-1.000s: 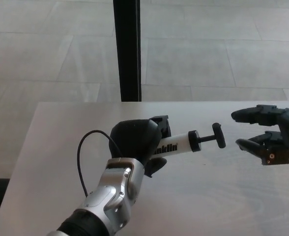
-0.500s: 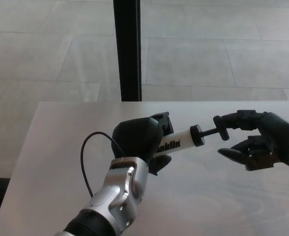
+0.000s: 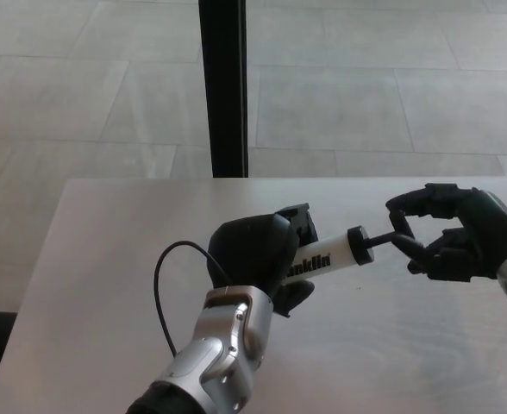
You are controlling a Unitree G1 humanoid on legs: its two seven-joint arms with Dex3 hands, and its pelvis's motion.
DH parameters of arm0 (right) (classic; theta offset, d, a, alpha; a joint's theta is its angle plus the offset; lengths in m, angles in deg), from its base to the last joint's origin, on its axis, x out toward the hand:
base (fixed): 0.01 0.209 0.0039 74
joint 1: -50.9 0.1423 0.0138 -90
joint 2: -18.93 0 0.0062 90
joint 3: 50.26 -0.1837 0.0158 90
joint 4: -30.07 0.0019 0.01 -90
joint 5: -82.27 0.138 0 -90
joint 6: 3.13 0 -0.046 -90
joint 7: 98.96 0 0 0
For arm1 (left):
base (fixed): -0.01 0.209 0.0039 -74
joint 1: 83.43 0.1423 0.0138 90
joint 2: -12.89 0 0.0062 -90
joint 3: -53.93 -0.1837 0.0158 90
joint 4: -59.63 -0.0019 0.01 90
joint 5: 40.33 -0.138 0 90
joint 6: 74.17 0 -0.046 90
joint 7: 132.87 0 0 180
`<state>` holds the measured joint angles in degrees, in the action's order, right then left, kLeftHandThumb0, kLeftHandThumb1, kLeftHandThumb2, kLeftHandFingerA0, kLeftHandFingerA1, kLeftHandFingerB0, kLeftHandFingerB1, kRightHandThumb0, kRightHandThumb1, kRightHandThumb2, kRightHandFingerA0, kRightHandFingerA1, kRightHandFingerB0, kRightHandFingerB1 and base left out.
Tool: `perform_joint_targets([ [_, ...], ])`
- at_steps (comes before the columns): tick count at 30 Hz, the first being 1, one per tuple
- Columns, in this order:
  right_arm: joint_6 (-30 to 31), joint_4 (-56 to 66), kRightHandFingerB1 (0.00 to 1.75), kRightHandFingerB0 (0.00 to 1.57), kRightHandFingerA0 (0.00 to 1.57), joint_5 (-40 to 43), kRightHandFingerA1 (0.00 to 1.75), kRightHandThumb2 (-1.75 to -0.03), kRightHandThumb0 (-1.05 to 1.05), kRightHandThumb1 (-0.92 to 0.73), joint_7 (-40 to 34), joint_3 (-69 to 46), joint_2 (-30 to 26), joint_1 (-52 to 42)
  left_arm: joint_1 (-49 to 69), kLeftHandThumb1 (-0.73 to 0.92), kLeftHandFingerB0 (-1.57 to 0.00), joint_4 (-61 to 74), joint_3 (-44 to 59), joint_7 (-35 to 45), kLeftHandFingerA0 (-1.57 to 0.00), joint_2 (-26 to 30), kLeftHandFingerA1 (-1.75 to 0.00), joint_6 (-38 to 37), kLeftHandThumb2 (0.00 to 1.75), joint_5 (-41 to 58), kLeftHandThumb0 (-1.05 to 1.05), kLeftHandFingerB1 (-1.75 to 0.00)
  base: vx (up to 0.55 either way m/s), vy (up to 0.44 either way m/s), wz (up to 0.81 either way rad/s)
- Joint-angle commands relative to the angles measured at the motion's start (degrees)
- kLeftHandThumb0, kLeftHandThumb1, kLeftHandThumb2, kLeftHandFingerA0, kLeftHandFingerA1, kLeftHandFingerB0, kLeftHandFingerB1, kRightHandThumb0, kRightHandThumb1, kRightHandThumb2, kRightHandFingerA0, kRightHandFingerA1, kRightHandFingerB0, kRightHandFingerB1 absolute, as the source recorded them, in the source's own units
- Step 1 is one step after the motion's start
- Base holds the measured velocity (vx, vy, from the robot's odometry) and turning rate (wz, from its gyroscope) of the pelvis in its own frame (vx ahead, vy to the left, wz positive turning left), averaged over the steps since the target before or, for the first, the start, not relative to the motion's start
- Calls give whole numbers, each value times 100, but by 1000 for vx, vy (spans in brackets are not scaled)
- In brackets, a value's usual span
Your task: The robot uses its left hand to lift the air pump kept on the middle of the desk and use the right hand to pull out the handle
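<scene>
Head view is showing the air pump (image 3: 329,256) held above the middle of the desk (image 3: 90,259), its white barrel slanting up toward the robot's right with the black cap at the outer end. The left hand (image 3: 255,255) is wrapping the barrel's near end, its fingers curled tight around it so that only the printed part of the tube and a plain white stretch up to the cap are showing beyond them. From the cap a thin rod is running out to the handle (image 3: 398,239), which is sitting inside the right hand (image 3: 456,233). That hand's fingers are closing around the handle from above and below — whether they are already pinching it firmly cannot be told, since the black handle is blending into the black fingers. A thin black cable (image 3: 169,285) is looping off the left wrist.

The risk now looks to be a shallow hold: if the right fingers are catching only the handle's tip, a pull may be slipping off. A pull not in line with the rod — or a loose left grasp — could twist the barrel round.
</scene>
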<state>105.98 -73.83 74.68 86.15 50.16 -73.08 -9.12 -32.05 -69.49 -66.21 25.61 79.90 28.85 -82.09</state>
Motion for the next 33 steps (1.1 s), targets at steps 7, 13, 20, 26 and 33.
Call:
perform_joint_targets([
  [7, -1154, -372, 109, 89, 87, -511, 158, -86, -15, -64, -720, -197, 174, 39, -34, 57, -76, -69, -57, -94, -90, 23, -175, 149, 103, -56, -22, -141, 0, 0, 0],
  [13, -1283, -413, 120, 83, 84, -607, 161, -84, -15, -69, -647, -165, 157, -7, -83, 57, -75, -77, -47, -125, -90, 39, -175, 84, 102, -48, -21, -147, 0, 0, 0],
  [20, -1380, -472, 112, 90, 91, -767, 158, -85, -19, -64, -601, -57, 199, -94, -260, 72, -80, -98, -3, -2, -91, -13, -162, 138, 89, 8, -28, -88, 0, 0, 0],
  [26, -1458, -473, 98, 94, 92, -757, 153, -89, -19, -61, -673, -94, 321, -194, -321, 67, -80, -119, 103, 48, -96, -46, -163, 158, 92, 102, -24, -66, 0, 0, 0],
  [33, -1189, -249, 66, 70, 87, -625, 155, -61, -35, -65, -611, -283, 462, -237, -355, 63, -77, -239, 140, -42, -91, -7, -175, 263, 100, 72, -23, -153, 0, 0, 0],
])
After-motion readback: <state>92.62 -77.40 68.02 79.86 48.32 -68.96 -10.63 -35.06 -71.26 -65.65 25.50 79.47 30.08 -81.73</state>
